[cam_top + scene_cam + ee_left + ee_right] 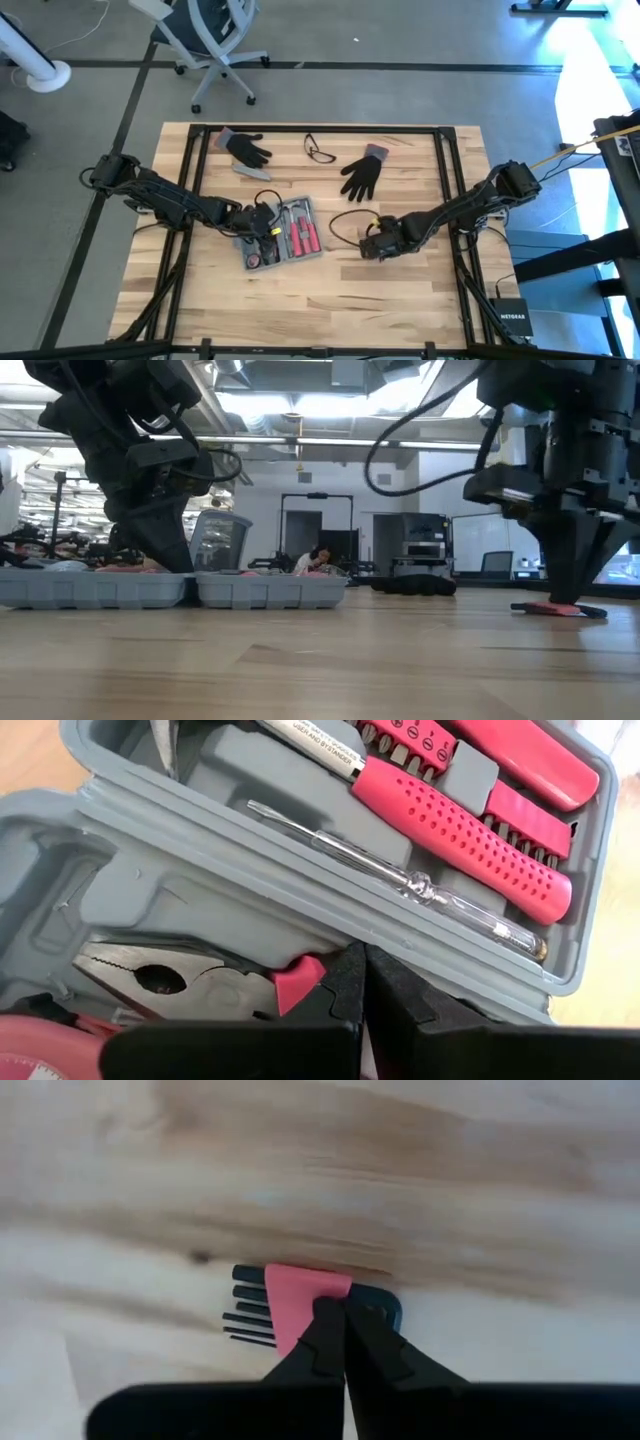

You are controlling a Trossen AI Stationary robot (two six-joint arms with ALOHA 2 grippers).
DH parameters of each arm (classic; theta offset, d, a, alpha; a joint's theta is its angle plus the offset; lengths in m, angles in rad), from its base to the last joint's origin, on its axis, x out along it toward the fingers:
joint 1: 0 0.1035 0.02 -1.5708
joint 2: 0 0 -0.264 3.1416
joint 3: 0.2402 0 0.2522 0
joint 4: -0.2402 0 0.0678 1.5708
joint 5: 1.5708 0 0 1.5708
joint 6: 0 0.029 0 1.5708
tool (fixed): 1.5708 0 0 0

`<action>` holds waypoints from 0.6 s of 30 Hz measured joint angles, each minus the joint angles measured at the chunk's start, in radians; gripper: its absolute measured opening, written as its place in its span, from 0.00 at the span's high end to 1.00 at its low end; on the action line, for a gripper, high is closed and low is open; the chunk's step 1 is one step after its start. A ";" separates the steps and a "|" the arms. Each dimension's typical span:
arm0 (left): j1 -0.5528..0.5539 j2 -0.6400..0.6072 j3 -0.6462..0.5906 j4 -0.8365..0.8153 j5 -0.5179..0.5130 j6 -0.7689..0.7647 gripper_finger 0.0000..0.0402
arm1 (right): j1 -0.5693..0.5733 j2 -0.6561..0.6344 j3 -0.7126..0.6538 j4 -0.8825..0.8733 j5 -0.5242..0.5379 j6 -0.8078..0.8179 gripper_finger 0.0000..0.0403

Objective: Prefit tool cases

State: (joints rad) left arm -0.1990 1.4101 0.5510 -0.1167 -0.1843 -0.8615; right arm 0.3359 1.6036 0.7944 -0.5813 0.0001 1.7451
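Tool case (280,232) lies open near the surface's middle, toward the left. Partly fitted: red-handled screwdriver (460,825), clear-handled tester (400,880) and pliers (170,980) sit in recesses; some recesses look bare. Left end effector (362,982) hangs over the pliers half, fingers pressed together, holding nothing I can see. Right end effector (343,1330), fingers pressed together, touches the red hex-key set (300,1312) lying on the surface, well apart from the case. That set is still to be seated.
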 joint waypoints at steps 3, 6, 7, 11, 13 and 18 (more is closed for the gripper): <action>-0.011 0.001 0.000 0.002 -0.003 -0.007 1.00 | -0.037 0.002 0.000 0.011 -0.013 -0.335 1.00; -0.017 0.001 0.000 0.002 -0.002 -0.022 1.00 | -0.078 0.002 0.001 0.020 -0.021 -0.696 1.00; -0.020 0.001 0.000 0.003 -0.001 -0.029 1.00 | -0.093 0.002 0.005 0.021 -0.025 -0.811 1.00; -0.024 0.001 0.000 0.005 0.001 -0.057 1.00 | -0.154 0.008 0.023 0.070 -0.019 -1.272 1.00; -0.024 0.001 0.000 0.007 0.001 -0.074 1.00 | -0.179 0.009 0.037 0.088 -0.017 -1.476 1.00; -0.024 0.001 -0.002 0.049 0.005 -0.105 1.00 | -0.216 0.009 0.077 0.100 -0.110 -1.835 1.00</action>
State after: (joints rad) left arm -0.2232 1.4113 0.5494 -0.0677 -0.1793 -0.9663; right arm 0.1200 1.6127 0.8718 -0.4811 -0.1102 -0.0902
